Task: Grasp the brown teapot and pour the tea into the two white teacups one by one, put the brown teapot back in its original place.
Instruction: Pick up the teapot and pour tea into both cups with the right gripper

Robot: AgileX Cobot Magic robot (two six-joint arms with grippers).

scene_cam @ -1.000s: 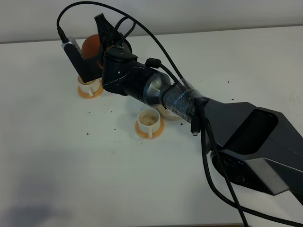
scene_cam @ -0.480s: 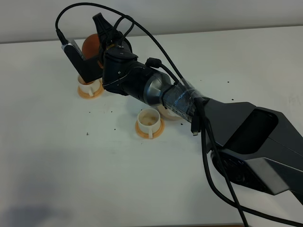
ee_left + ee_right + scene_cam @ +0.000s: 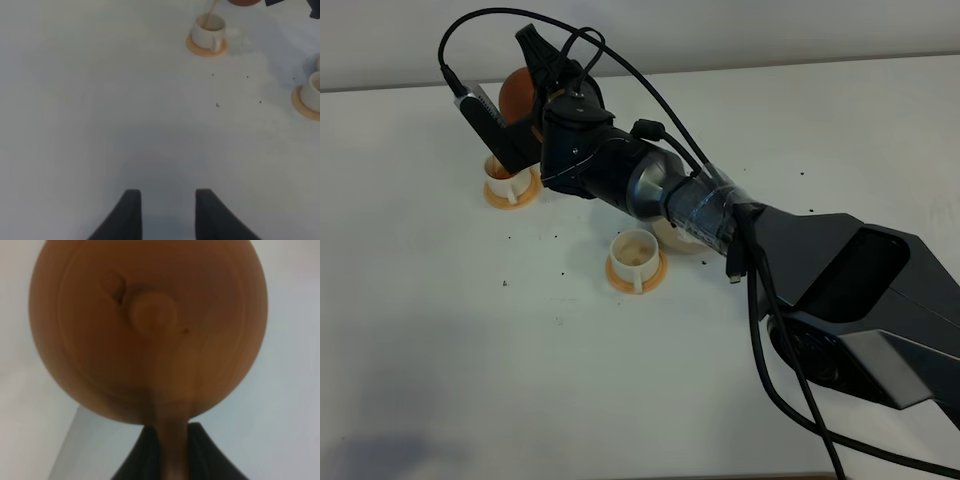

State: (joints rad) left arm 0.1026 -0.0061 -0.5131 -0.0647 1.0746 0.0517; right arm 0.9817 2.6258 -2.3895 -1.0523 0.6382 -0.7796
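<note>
Right gripper (image 3: 172,442) clamps the teapot (image 3: 517,92) by its handle, tilted directly above the cup (image 3: 508,182) nearest the table's (image 3: 440,330) far edge.

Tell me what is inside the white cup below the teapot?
A thin tan stream from the brown teapot falls into that teacup; its wall hides how full it is.

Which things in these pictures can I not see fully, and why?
Exterior high: round reddish-brown clay teapot, spout hidden behind the right arm.
Exterior high: flat beige round trivet, mostly under that arm.
Left wrist: one small white cup, cut by the picture's edge.
Right wrist: blurred teapot fills the view.
</note>
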